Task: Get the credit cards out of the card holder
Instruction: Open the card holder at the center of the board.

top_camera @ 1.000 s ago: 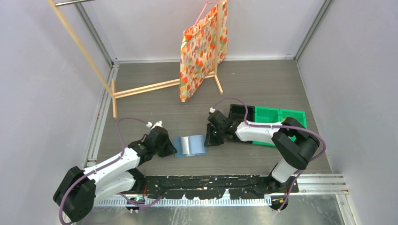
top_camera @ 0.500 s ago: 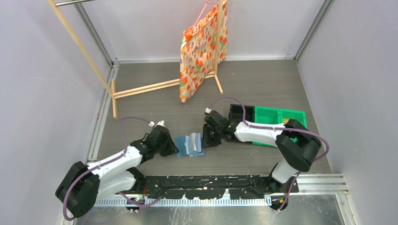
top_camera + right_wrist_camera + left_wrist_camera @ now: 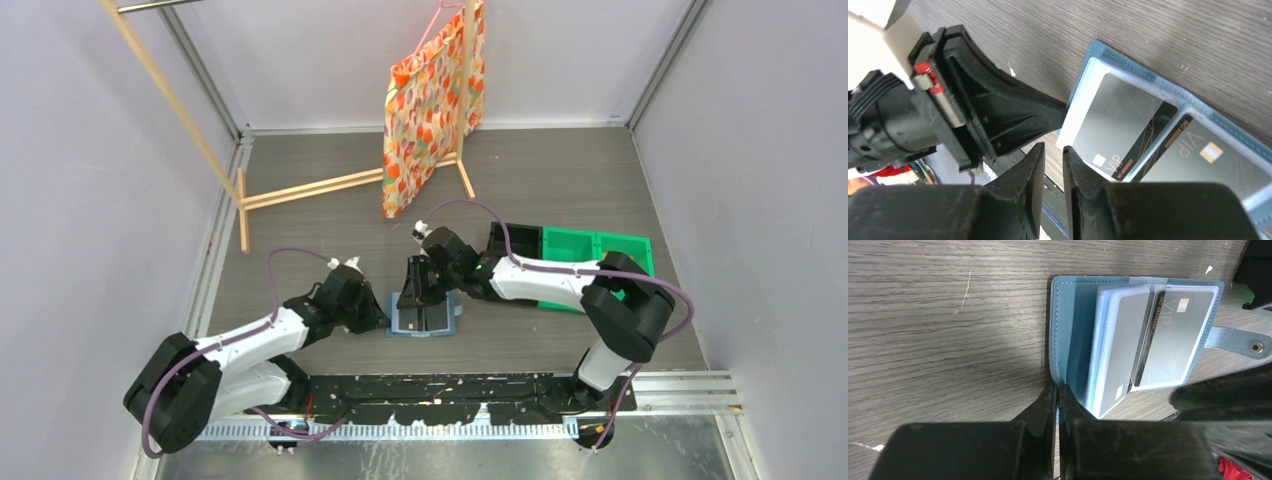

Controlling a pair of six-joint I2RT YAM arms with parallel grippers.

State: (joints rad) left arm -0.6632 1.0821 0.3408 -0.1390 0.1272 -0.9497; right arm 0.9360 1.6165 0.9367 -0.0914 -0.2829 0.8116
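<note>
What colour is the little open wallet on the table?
The wallet is teal blue; clearest in the left wrist view.

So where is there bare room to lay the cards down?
Bare tabletop lies between the teal-blue folding card holder and the wooden rack's base, and beyond the green and black plastic bins. Crowded: the holder, between left hand and right hand.

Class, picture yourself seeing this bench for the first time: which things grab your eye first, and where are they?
The open teal card holder lies mid-table, dark VIP cards showing in its sleeves, with the left hand shut at its corner and the right hand slightly open over it. Behind, a bright orange patterned bag hangs from a wooden rack.
</note>
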